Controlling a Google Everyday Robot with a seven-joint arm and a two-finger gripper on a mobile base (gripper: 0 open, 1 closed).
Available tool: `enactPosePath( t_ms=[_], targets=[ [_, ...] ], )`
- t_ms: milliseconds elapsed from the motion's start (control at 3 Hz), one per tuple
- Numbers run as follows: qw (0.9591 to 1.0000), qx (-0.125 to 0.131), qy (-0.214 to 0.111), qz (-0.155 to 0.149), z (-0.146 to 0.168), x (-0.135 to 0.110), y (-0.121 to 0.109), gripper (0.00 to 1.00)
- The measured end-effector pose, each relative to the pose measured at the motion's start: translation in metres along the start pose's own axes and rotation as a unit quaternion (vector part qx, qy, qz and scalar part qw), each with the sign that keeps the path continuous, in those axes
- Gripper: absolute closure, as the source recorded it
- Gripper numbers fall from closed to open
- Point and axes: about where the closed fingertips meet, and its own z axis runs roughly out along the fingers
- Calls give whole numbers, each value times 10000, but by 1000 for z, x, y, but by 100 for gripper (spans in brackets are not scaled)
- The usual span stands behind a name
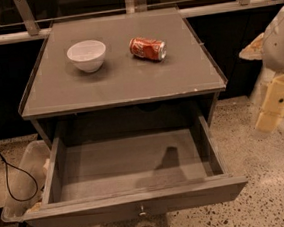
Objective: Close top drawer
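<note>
The top drawer (135,199) of the grey-brown cabinet stands pulled far out towards me. It is wide, shallow and bare inside, with an arm shadow on its floor. Its small brass knob (141,210) shows at the centre of the front panel, at the bottom of the view. My gripper (274,104), a cream-coloured part under the white arm, hangs at the right of the cabinet. It is well higher than the drawer's right side, apart from it and above the floor.
A white bowl (86,54) and a red soda can (147,48) lying on its side sit on the cabinet top (124,82). A pale bin (23,179) and a black cable (6,168) lie at the cabinet's left. Speckled floor lies at the right.
</note>
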Motion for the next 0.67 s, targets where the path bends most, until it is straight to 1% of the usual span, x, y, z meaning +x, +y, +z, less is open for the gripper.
enactPosePath(
  t_ms=[333, 667],
  targets=[
    [9995, -172, -222, 155, 25, 12, 20, 18],
    [9987, -310, -360, 201, 54, 20, 46, 42]
  ],
)
